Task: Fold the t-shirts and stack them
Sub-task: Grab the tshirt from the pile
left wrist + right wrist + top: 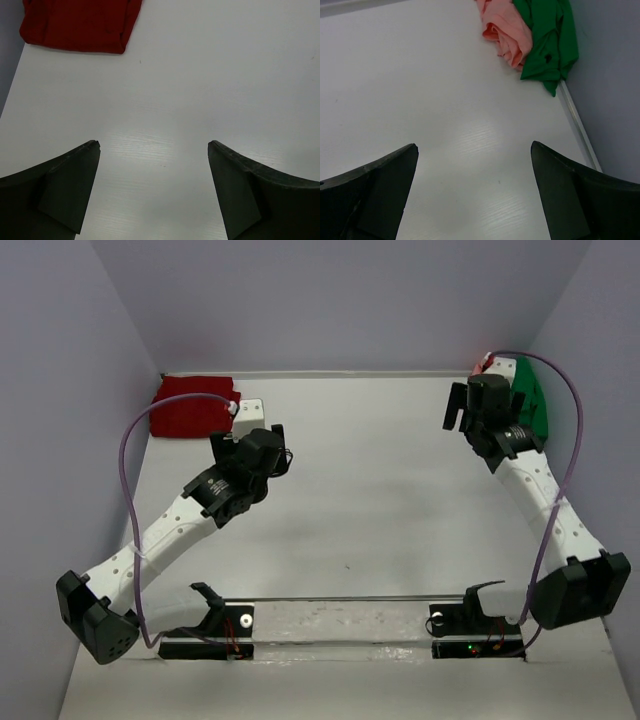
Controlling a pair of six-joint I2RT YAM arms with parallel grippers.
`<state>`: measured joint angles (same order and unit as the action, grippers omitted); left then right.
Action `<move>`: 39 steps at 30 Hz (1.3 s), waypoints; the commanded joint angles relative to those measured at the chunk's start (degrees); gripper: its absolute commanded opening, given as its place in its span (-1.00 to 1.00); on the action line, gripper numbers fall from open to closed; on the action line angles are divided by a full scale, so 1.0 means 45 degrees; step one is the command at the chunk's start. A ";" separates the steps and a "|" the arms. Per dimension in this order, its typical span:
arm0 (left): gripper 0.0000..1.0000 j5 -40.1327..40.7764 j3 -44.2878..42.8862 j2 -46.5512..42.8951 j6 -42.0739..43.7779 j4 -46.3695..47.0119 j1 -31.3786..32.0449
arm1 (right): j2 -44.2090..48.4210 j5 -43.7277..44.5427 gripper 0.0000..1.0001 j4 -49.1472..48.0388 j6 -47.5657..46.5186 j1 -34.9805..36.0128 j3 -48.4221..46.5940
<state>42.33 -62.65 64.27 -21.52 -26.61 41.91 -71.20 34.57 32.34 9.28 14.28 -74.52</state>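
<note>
Your table has the red shirt lying in the far left corner, with the green shirt and pink shirt crumpled together far right. That heap sits ahead-right of your right gripper, the nearer one. Its fingers are spread and empty, same as the left gripper.

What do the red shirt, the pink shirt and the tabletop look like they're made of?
Red shirt: soft matte cloth, probably cotton; folded flat. Pink shirt: similar cloth, crumpled into limp folds. Tabletop: smooth white board, maybe laminate; faint grain, slight sheen.
</note>
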 commanded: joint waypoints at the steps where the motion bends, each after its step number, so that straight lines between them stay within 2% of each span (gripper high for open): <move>1: 0.98 0.0146 -0.0394 -0.0707 0.0113 0.0209 0.0022 | -0.1538 -0.2167 0.99 -0.0682 0.0671 -0.2621 -0.1328; 3: 0.98 0.0029 -0.0238 -0.0941 0.0191 0.0385 0.0022 | -0.2260 -0.2914 0.96 -0.0955 0.0848 -0.3483 -0.2031; 4: 0.98 -0.0146 -0.0121 -0.1020 0.0250 0.0522 0.0022 | -0.3076 -0.2626 0.81 -0.1014 0.0752 -0.3815 -0.2343; 6: 0.98 -0.0206 -0.0023 -0.1195 0.0328 0.0639 0.0022 | -0.3978 -0.2429 0.72 -0.1053 0.0322 -0.4052 -0.3475; 9: 0.98 -0.0479 0.0172 -0.1371 0.0407 0.0855 0.0022 | -0.5561 -0.2095 0.70 -0.1150 0.0359 -0.4618 -0.4820; 12: 0.98 -0.0831 0.0231 -0.1489 0.0465 0.0972 0.0022 | -0.7123 -0.2876 0.61 -0.1268 0.0264 -0.5069 -0.6070; 15: 0.98 -0.0832 0.0270 -0.1683 0.0524 0.0953 0.0022 | -0.8566 -0.3112 0.40 -0.0919 -0.0108 -0.5573 -0.7050; 16: 0.98 -0.0870 0.0290 -0.1762 0.0543 0.0991 0.0022 | -0.8824 -0.3440 0.14 -0.0839 -0.0051 -0.5808 -0.7459; 17: 0.98 -0.0890 0.0367 -0.1840 0.0544 0.1069 0.0022 | -0.9039 -0.3753 0.08 -0.0761 0.0414 -0.6062 -0.7618; 22: 0.98 -0.0988 0.0582 -0.2133 0.0660 0.1245 0.0022 | -1.0036 -0.3641 0.06 -0.0350 0.0575 -0.6903 -0.8050; 26: 0.98 -0.1105 0.0681 -0.2075 0.0680 0.1324 0.0022 | -1.0155 -0.3774 0.19 -0.0428 0.0672 -0.7256 -0.7504; 29: 0.98 -0.1144 0.0739 -0.1959 0.0700 0.1421 0.0022 | -1.0096 -0.3716 0.19 -0.1011 0.0654 -0.7373 -0.6334; 39: 0.98 -0.1222 0.0759 -0.1978 0.0739 0.1441 0.0022 | -1.1033 -0.4147 0.09 -0.1210 0.0983 -0.7491 -0.6291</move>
<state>36.23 -59.64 55.90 -18.90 -22.09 41.91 -120.20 16.86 29.50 12.23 -19.05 -102.32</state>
